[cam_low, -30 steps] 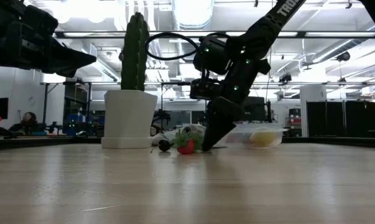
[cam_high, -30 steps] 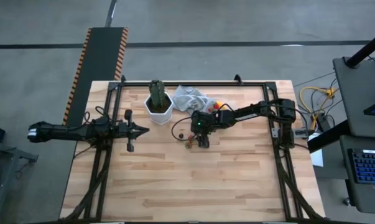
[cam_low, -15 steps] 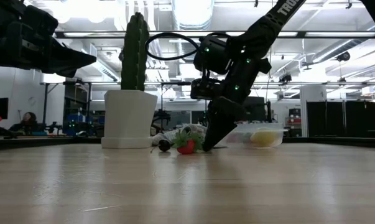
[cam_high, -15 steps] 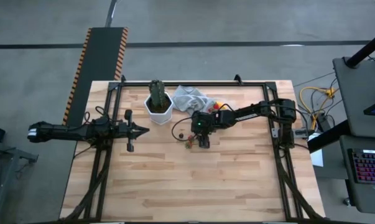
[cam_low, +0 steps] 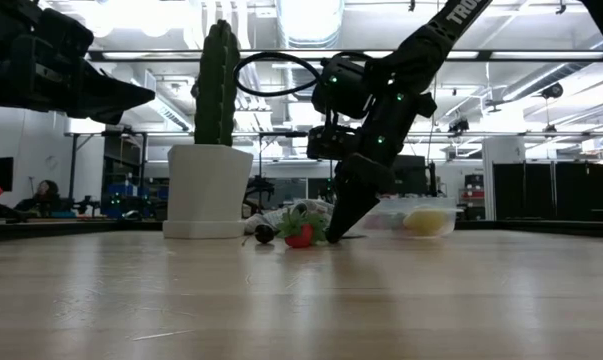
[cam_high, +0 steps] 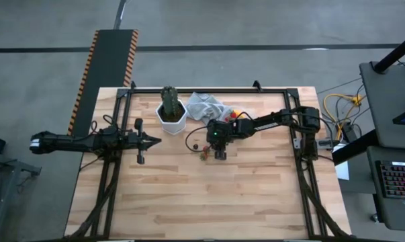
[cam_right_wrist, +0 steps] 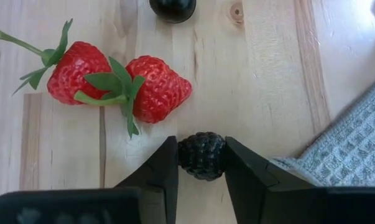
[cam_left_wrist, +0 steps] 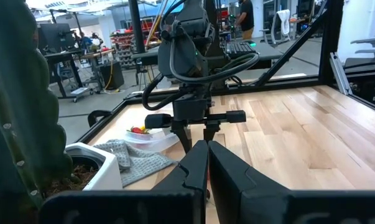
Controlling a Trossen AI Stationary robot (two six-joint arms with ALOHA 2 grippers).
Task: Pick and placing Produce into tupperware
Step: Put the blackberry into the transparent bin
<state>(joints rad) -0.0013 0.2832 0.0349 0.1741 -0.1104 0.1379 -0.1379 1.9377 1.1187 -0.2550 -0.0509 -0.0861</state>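
On the pale wooden table [cam_high: 209, 195], the right gripper [cam_right_wrist: 201, 163] is down at the centre, its fingers pressed to both sides of a blackberry [cam_right_wrist: 201, 155], two strawberries [cam_right_wrist: 122, 81] at its eight o'clock. The tupperware [cam_low: 413, 217], holding a yellow piece, sits at two o'clock. Grasping is in hand; next, lift and carry there. The left gripper [cam_high: 155, 140] waits together at nine o'clock.

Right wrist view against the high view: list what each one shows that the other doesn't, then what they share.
Only the right wrist view shows the blackberry pinched in the right gripper.

Only the high view shows the cactus, the tupperware and the left gripper waiting shut at the table's left.

Both show the strawberries on the table and the grey cloth.
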